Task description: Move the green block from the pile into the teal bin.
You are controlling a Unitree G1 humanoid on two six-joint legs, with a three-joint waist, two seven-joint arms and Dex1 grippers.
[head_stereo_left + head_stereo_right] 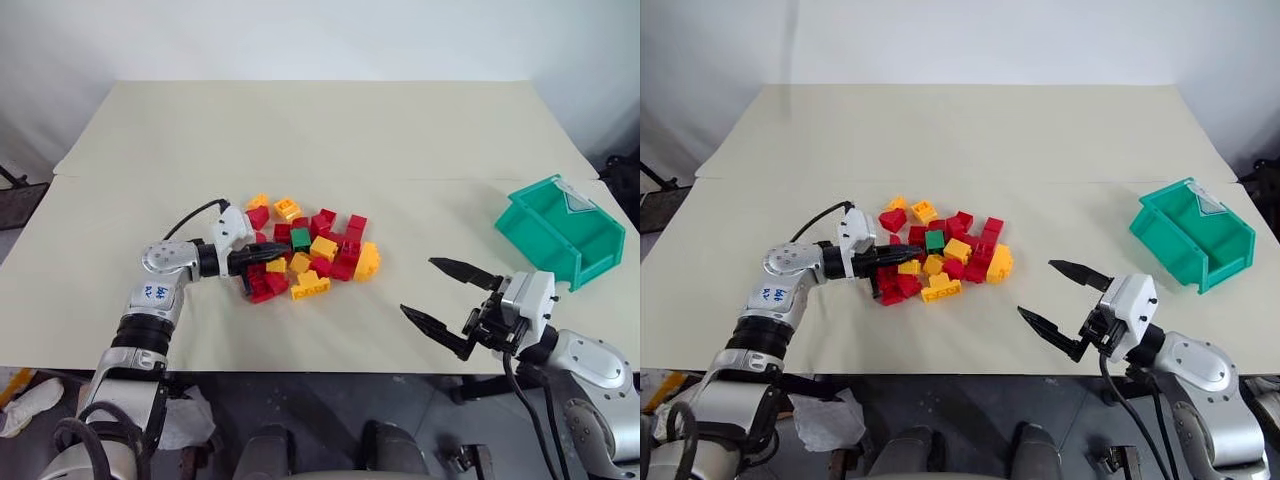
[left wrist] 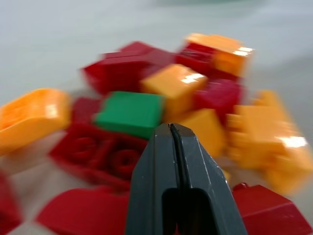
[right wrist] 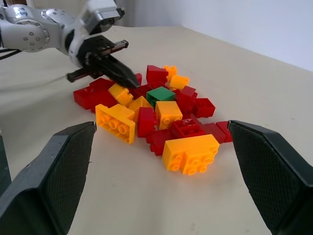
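Note:
The green block [image 1: 300, 239] lies in the middle of the pile [image 1: 310, 252] of red and yellow bricks at the table's centre; it also shows as green block [image 2: 130, 113] and green block [image 3: 161, 94]. My left gripper [image 1: 283, 249] is shut with nothing in it, its tips among the bricks at the pile's left side, just short of the green block. My right gripper [image 1: 441, 294] hovers open and empty to the right of the pile, near the table's front edge. The teal bin [image 1: 556, 230] stands at the far right, its open front facing the pile.
The table [image 1: 300, 130] is covered with a beige cloth, bare behind the pile and between pile and bin. A large yellow brick [image 3: 190, 153] lies at the pile's near right edge, toward my right gripper.

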